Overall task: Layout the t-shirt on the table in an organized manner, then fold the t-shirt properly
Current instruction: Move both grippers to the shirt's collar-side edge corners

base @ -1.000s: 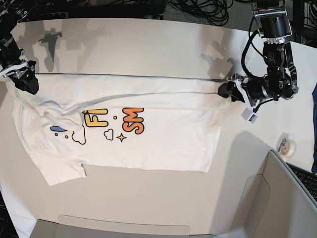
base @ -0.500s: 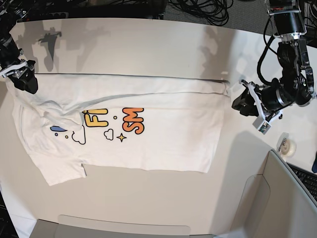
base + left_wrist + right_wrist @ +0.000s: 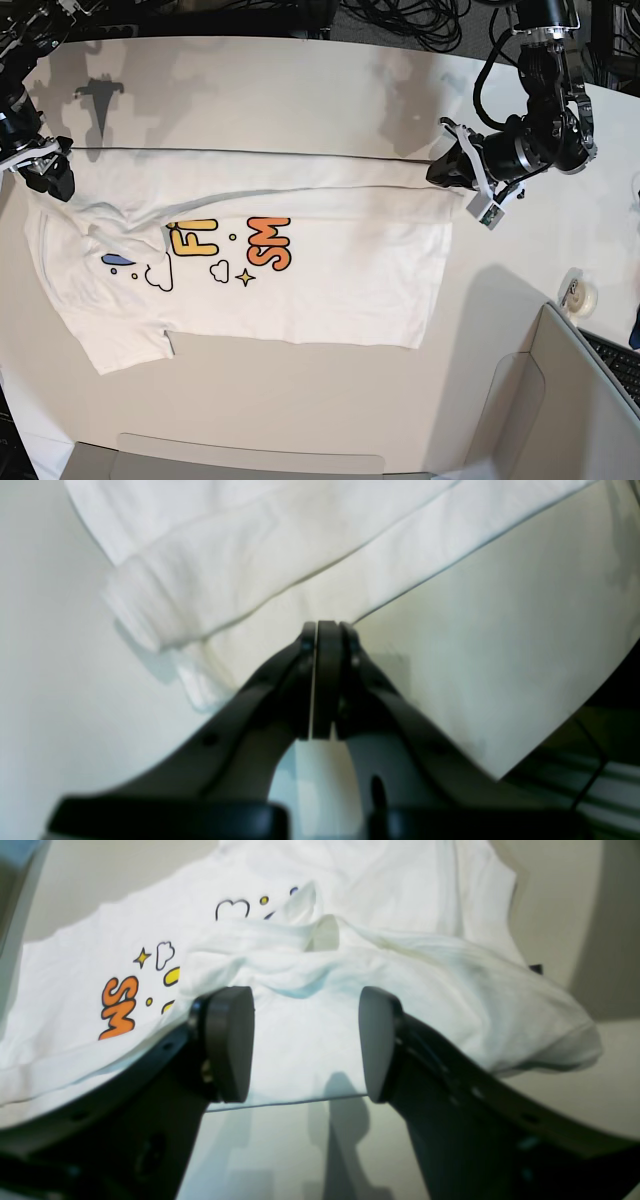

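Cloth t-shirt (image 3: 300, 250): likely light, limp; best pinched at hem corners. Left gripper (image 3: 320, 630) together, empty; right gripper (image 3: 300, 1040) apart.

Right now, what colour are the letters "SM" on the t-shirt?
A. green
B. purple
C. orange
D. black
C: the "SM" lettering on the white t-shirt is orange with a dark outline, next to the yellow letters, and the right wrist view shows the same orange letters.
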Robot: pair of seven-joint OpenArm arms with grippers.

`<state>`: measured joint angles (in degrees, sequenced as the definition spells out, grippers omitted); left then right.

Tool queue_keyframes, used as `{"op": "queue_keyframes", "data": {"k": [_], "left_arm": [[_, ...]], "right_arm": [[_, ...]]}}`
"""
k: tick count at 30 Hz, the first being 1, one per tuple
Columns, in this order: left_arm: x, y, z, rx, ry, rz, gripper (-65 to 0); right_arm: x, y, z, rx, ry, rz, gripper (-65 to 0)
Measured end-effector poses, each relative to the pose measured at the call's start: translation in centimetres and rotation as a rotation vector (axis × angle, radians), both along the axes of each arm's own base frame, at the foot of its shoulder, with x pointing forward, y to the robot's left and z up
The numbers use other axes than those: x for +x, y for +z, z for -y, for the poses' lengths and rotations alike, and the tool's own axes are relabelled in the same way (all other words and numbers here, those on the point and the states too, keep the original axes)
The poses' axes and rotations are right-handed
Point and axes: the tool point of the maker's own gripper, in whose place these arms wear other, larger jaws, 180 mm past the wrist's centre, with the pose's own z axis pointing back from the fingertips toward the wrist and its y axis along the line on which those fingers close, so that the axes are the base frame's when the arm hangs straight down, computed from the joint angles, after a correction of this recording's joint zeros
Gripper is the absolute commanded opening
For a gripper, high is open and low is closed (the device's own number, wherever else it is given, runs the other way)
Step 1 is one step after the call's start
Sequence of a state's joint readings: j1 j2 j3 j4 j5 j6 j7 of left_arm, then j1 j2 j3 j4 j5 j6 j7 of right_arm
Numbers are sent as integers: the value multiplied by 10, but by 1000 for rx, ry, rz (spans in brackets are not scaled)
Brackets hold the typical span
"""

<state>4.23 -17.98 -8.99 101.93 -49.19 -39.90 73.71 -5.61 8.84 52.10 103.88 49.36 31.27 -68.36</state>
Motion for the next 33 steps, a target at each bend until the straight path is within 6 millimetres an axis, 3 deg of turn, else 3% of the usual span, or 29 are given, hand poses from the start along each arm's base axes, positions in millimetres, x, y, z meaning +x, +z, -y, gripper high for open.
{"op": "queue_keyframes", "data": {"k": [2, 4, 5, 12, 15, 19, 25, 30, 33], "left_arm": [[8, 7, -1, 3, 1, 26, -650], [13, 11, -1, -1, 2, 45, -650], [12, 11, -1, -2, 0, 42, -650], [15, 10, 6, 23, -35, 46, -650], [9, -12, 14, 147, -89, 19, -650], [11, -26, 42, 246, -189, 71, -650], [15, -47, 39, 418, -213, 105, -650], [24, -69, 42, 351, -184, 109, -650], [27, -80, 42, 310, -162, 105, -650]], "right_arm": [[3, -2, -2, -11, 5, -14, -459], [7, -5, -1, -44, 10, -39, -621], [9, -3, 0, -51, 5, -33, -650], [5, -18, 26, -198, -91, -166, -650], [1, -25, 33, -243, -121, -225, -650], [-8, -32, 42, -289, -151, -281, -650], [-15, -32, 57, -386, -200, -298, -650], [-16, -41, 53, -366, -199, -308, -650], [-17, -63, 53, -315, -192, -351, -650]]}}
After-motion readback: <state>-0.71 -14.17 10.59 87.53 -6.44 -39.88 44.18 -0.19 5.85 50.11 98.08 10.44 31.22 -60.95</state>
